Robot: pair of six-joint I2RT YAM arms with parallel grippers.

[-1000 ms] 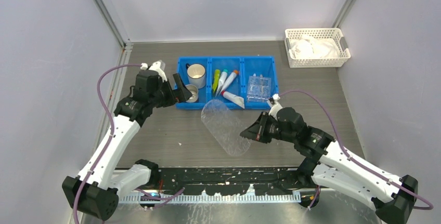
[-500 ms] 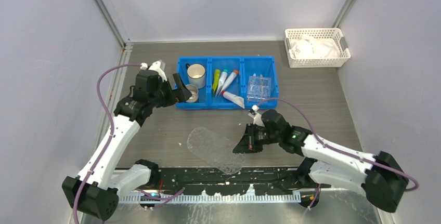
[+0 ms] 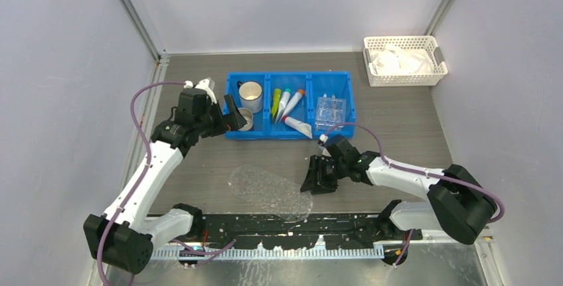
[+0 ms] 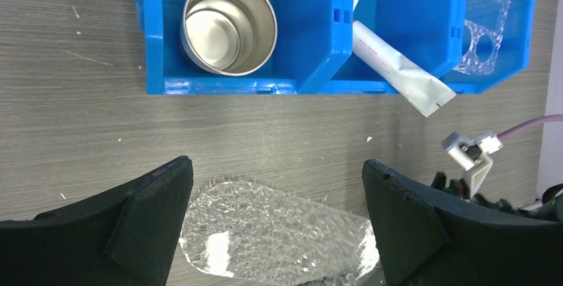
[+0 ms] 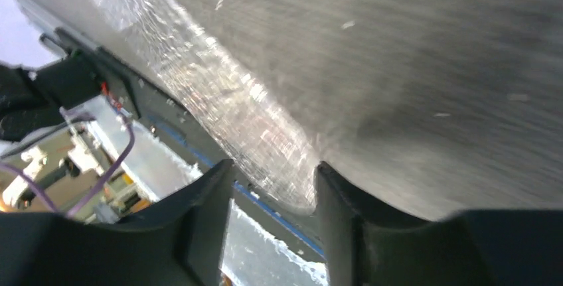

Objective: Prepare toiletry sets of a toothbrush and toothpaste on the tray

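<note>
Tabletop (image 3: 199,166) of grey wood grain carries everything. A blue three-compartment bin (image 3: 267,135) sits toward the back centre. A white lattice basket (image 3: 405,81) stands at the back right, holding crumpled white material I cannot identify.

A clear dimpled oval tray (image 3: 265,190) lies flat near the front, its near end reaching over the table's front edge. The right gripper (image 5: 273,166) is at that end. Its jaws are parted with the tray's rim in the gap and neither finger visibly pinches it, though this wrist view is blurred. The left gripper (image 4: 277,166) hovers just in front of the bin's left compartment, jaws spread wide with nothing between them.

That compartment holds a white mug and a steel cup (image 4: 229,24), the nearer with another nested inside. Toothpaste tubes lie in the middle compartment. One, white with reddish print too small to read, pokes its flat end over the front wall. A clear plastic holder rests in the right compartment, partly cut off in the left wrist view.
</note>
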